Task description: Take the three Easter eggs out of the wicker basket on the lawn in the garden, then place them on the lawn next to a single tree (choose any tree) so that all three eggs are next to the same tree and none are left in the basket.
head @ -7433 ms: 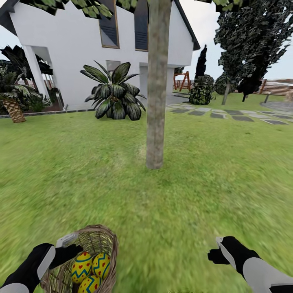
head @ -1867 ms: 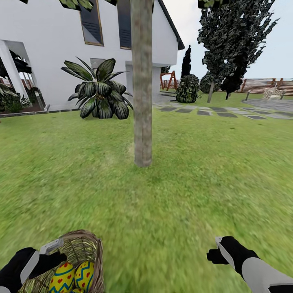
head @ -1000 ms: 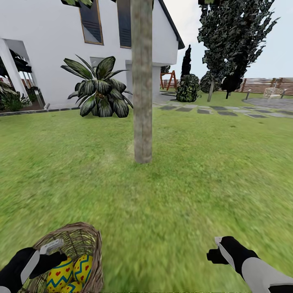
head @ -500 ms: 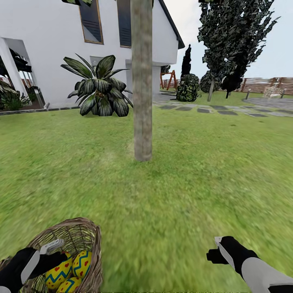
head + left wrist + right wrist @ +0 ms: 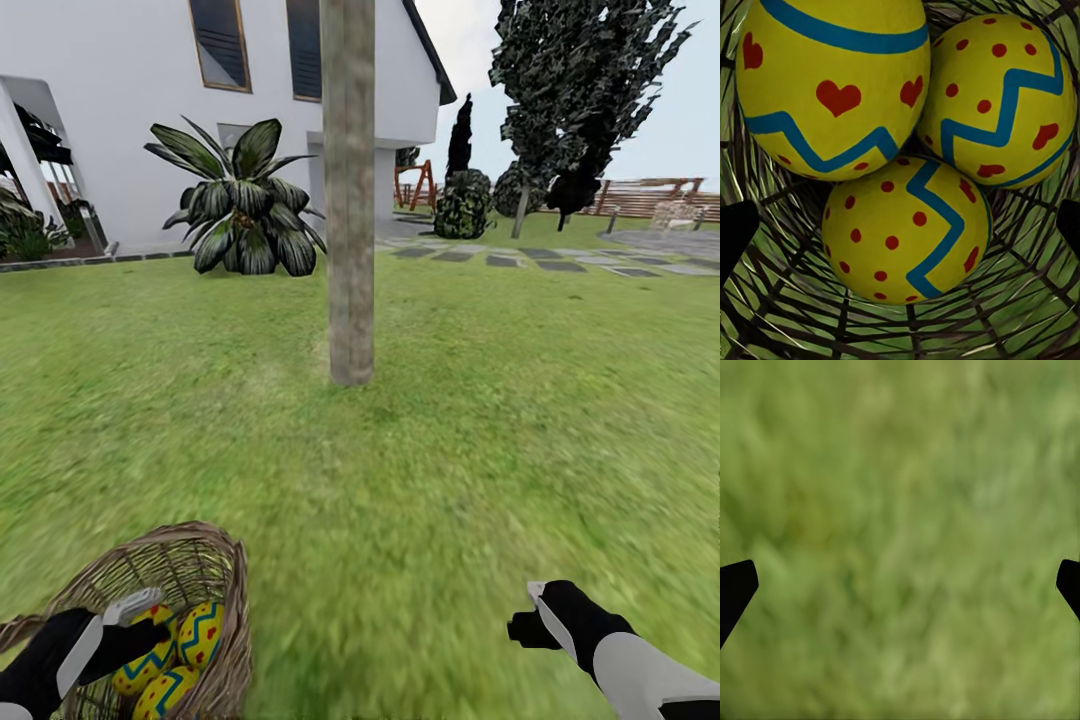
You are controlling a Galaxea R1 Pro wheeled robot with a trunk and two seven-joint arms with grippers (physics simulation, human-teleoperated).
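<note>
Three eggs [image 5: 907,150] lie packed together in the basket [image 5: 205,560], touching each other, on the lawn [image 5: 450,460] at the robot's left front; tree [image 5: 350,200] stands ahead, well apart from the basket. Handling, judged: eggs look smooth, hard and rounded, prob. light but slippery, so a pinch off-centre may squirt one out; best hold is across the widest part of the belly, fingers on opposite sides. Nearest egg [image 5: 907,229] in the left wrist view sits on top of the gap between the other two, so it seems the one to take first. Basket is open wicker, likely light and apt to shift or tip if bumped. Left pincer [image 5: 900,225] hangs over the eggs inside the basket rim, jaws wide, tips at both edges of the view, touching nothing as far as can be told. Right pincer [image 5: 900,577] is spread wide too, holds nothing, over bare grass at the robot's right.
</note>
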